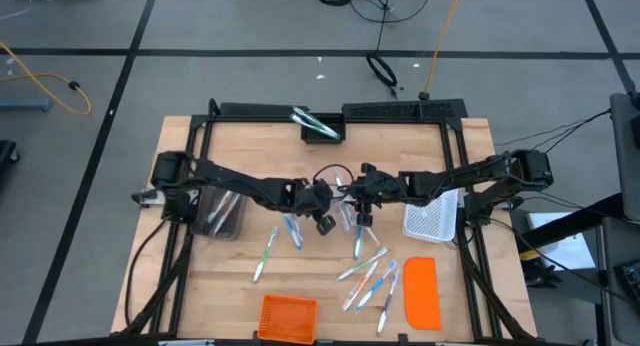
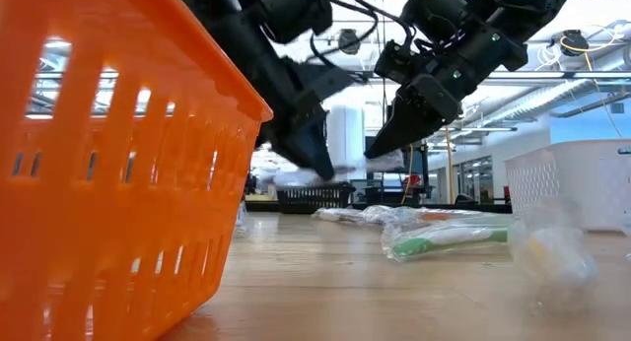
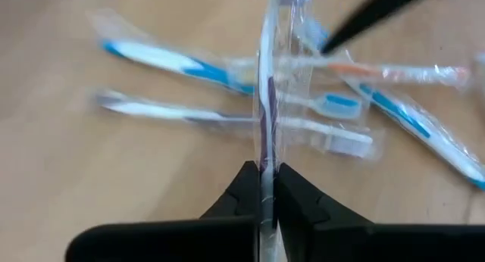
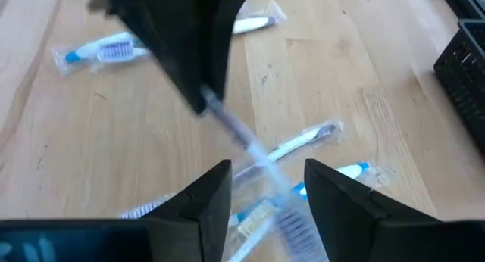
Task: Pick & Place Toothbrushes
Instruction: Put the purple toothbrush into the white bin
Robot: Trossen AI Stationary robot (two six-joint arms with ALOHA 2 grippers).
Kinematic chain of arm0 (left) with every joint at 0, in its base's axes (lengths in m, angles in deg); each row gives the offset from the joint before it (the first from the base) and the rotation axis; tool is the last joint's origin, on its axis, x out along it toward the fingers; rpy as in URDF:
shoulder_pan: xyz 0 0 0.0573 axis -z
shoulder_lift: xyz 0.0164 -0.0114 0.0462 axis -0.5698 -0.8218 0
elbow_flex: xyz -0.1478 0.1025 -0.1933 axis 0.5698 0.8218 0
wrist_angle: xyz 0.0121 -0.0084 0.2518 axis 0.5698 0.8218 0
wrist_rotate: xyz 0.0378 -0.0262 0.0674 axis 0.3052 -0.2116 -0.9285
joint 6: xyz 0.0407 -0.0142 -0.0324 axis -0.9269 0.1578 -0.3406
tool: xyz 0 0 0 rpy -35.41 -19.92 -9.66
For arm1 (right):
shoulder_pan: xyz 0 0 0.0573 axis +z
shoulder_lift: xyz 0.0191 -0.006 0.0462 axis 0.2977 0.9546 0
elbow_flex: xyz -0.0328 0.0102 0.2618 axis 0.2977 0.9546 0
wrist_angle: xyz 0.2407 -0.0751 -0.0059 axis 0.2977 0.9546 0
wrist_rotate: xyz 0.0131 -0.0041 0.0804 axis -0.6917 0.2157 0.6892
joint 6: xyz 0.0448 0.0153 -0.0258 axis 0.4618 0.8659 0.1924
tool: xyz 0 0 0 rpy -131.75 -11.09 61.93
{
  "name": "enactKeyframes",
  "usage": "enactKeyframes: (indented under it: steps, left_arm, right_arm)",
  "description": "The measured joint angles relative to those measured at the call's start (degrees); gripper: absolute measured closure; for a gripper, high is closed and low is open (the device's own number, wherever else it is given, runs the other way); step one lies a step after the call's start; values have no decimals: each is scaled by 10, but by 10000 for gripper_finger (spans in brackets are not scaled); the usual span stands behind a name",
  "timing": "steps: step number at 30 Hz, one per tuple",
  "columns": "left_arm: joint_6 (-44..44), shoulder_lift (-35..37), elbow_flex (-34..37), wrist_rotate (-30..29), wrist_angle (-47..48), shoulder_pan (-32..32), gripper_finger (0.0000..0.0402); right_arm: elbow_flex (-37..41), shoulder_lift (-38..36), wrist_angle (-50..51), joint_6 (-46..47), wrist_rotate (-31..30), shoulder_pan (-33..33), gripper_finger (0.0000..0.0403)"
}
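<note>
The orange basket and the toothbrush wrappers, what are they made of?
The orange basket looks like hard moulded plastic: smooth, slightly shiny, with rows of neat slots in its wall. The toothbrush wrappers look like thin clear plastic film: crinkly, glossy, and the toothbrushes show through. The table seems to be pale wood with visible grain.

Orange basket (image 1: 288,317), orange lid (image 1: 422,292), white mesh basket (image 1: 431,218)

My two arms are matte black, jointed in blocky segments, with thin black cables looping off the wrists. Left gripper (image 3: 265,198) and right gripper (image 4: 267,188) each carry two wedge-shaped black fingers.
</note>
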Motion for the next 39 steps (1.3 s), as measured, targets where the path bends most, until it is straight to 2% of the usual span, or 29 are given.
enactKeyframes:
  steps: [6, 15, 30, 34, 39]
  left_arm:
    - [-18, 45, 0, -44, 31, 0, 390]
    - [-63, 55, -1, -31, 32, 12, 391]
    - [-91, 55, -1, -32, 15, 19, 394]
    - [-92, 55, -1, -31, 9, 23, 387]
    - [-95, 56, -1, -29, 12, 22, 394]
  right_arm:
    - [0, -1, -42, -14, 0, 0, 242]
    - [0, -1, -87, -86, 1, 0, 242]
    - [0, -1, -47, -101, 1, 13, 253]
    - [0, -1, -44, -89, 1, 12, 290]
    - [0, 0, -41, -95, 4, 12, 385]
